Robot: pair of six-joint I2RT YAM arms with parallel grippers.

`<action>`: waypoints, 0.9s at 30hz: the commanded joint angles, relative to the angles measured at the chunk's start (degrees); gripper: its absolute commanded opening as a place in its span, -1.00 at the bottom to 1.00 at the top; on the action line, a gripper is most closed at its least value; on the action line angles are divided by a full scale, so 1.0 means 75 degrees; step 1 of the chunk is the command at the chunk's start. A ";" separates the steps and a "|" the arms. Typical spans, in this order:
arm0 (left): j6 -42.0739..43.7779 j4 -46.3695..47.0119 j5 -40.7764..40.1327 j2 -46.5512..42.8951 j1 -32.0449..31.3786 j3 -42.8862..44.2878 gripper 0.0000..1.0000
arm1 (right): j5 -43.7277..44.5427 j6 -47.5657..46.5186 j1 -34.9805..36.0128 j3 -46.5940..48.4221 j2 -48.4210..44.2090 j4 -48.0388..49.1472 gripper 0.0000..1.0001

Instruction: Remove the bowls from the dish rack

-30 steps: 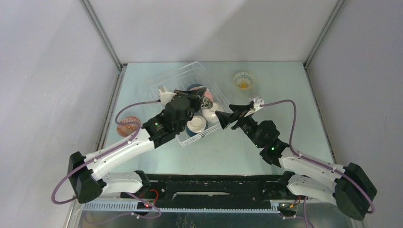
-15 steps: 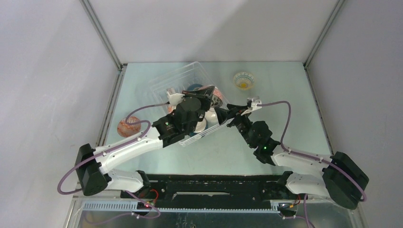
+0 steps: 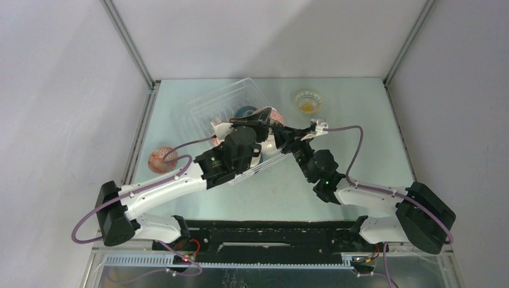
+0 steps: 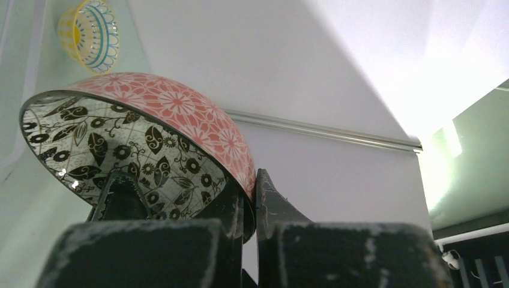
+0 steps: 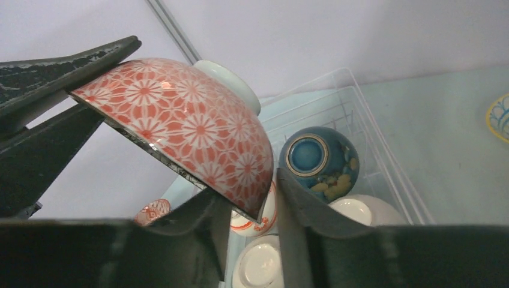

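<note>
Pale green flat tabletop (image 3: 360, 162) spans the cell from the near edge to the far wall. Three plain white wall panels close it in: back panel (image 3: 264, 36), left panel (image 3: 54, 120), right panel (image 3: 465, 120).

Silver aluminium corner posts rise from the two far corners and lean outward in the top view: left post (image 3: 127, 43), right post (image 3: 409, 43). A thin silver metal strip (image 3: 139, 135) runs along the tabletop's left edge.

A black flat rail (image 3: 270, 235) lies across the near edge. Just below it on the left is a white slotted cable duct (image 3: 141, 261). Beside the duct is a small red-orange wire. A bare grey metal sheet (image 3: 270, 279) lies along the bottom.
</note>
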 commanded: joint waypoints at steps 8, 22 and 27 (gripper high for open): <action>-0.0394 0.0388 -0.0497 -0.0288 -0.0159 0.0015 -0.46 | 0.1197 0.0146 0.0050 0.0319 0.0129 0.0639 -1.00; 0.0412 -0.0045 -0.0034 -0.0986 -0.0214 -0.0383 0.47 | 0.2129 0.0755 -0.0742 0.0952 -0.0035 -0.1398 -1.00; 0.1988 -0.0702 0.0243 -0.1618 0.0149 -0.0630 0.60 | 0.1345 0.2121 -0.2135 0.1510 -0.0630 -0.4287 -1.00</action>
